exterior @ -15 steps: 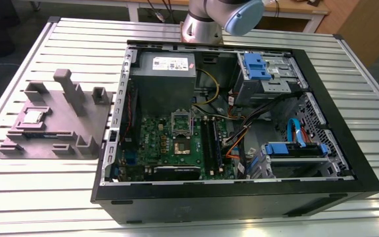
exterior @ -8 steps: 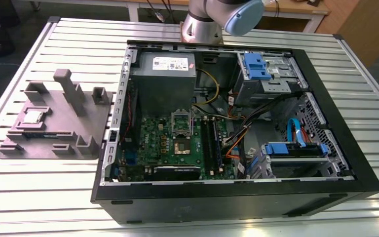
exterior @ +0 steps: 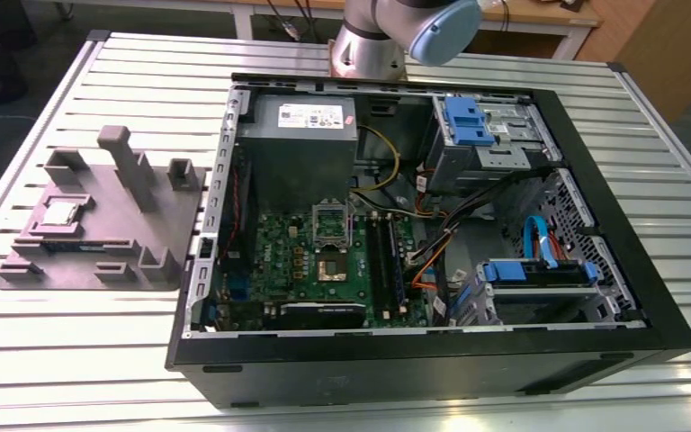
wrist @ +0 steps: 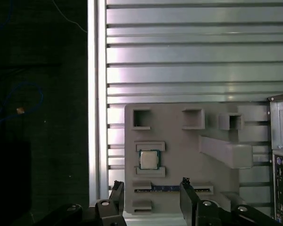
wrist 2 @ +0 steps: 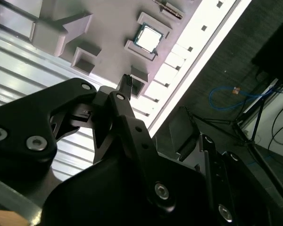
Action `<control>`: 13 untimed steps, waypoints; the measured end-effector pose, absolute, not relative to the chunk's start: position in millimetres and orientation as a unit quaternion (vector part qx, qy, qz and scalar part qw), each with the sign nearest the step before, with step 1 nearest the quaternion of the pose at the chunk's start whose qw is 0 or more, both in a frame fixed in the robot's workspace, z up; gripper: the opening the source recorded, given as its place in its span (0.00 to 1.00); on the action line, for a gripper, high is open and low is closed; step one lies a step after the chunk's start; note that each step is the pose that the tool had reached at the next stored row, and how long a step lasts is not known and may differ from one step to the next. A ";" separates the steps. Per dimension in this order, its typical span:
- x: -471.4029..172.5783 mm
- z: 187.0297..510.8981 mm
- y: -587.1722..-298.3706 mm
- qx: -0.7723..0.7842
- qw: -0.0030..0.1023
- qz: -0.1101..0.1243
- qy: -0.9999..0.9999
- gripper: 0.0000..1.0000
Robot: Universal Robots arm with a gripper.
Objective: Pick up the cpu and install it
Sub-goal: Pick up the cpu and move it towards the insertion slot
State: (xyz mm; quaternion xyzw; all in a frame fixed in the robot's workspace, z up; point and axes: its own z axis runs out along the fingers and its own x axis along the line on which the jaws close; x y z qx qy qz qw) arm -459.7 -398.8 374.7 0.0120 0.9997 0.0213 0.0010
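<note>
Gripper (wrist: 151,184) part open and empty. Its two black fingers (wrist: 191,200) are spread partway apart with nothing held between them. It hangs over the grey moulded tray (wrist: 179,150). It is well above the tray.

The cpu (wrist: 149,159), a small square chip with a silvery top, lies flat in its framed recess on the tray, apart from both fingertips and untouched. In the second wrist view the cpu (wrist 2: 147,37) sits in the same recess, clear of the one fingertip that points toward it.

A thin dark strip (wrist: 172,188) stands in a slot of the tray just beside the cpu recess, on the gripper's side of it.

In the exterior view the cpu (exterior: 58,213) is on the part of the tray (exterior: 100,229) toward the exterior view's left.

- Tray: rests on a slatted metal table (exterior: 69,360).
- Open PC case (exterior: 442,369): lies just beside the tray, on the exterior view's right.
- Motherboard (exterior: 280,243): inside the case, on the side near the tray.
- Metal-framed socket (exterior: 331,261): on the motherboard, its greenish-gold centre exposed.
- Grey power supply (exterior: 303,135): inside the case, beyond the socket.
- Arm (exterior: 376,40): rises past the far side of the case, well apart from the tray.
</note>
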 end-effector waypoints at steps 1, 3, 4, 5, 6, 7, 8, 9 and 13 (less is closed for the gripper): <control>-459.6 374.7 -398.9 0.011 0.001 0.021 1.000 0.59; -459.6 374.6 -398.9 0.011 0.001 0.021 1.000 0.59; -459.8 374.3 -398.9 0.011 0.001 0.021 1.000 0.59; -459.8 374.2 -398.9 0.011 0.001 0.021 1.000 0.59; -459.9 374.2 -398.9 0.011 0.001 0.021 1.000 0.59; -459.9 374.3 -398.9 0.011 0.001 0.021 1.000 0.59; -459.9 374.3 -398.9 0.011 0.001 0.021 1.000 0.59; -459.9 374.2 -398.8 0.011 0.001 0.022 1.000 0.59; -459.9 373.2 -398.9 0.011 0.001 0.022 1.000 0.59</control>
